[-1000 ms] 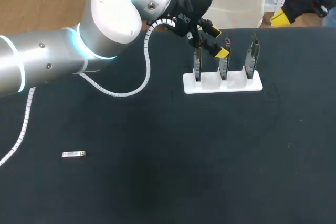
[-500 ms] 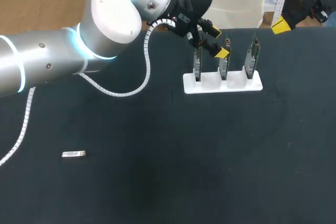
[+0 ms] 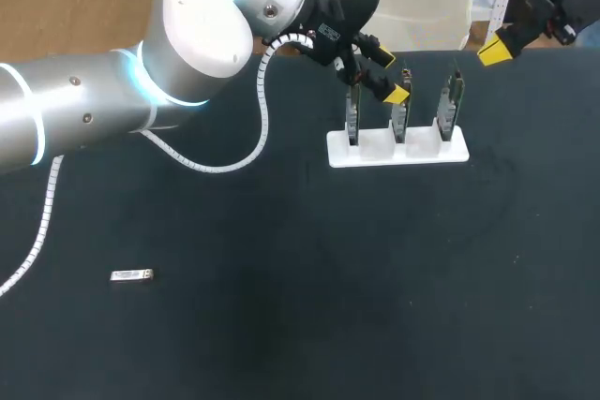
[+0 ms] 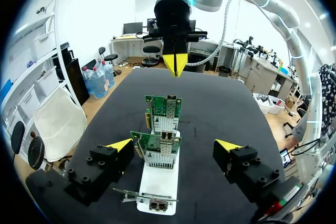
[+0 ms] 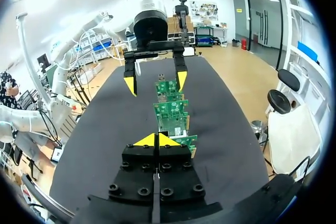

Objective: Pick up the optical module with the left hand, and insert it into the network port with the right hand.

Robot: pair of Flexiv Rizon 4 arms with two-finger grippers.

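Silver optical module (image 3: pixel 131 275) lies well apart from the stand (image 3: pixel 397 150).

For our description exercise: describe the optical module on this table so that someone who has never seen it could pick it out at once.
Start from the black table, where a white stand at the far side holds three upright green cards. Look to the near left, far from that stand: the optical module lies there alone. It is the only small, silvery bar lying flat.

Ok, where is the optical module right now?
Head view: the optical module lies alone on the table, left side, far from the white card holder.
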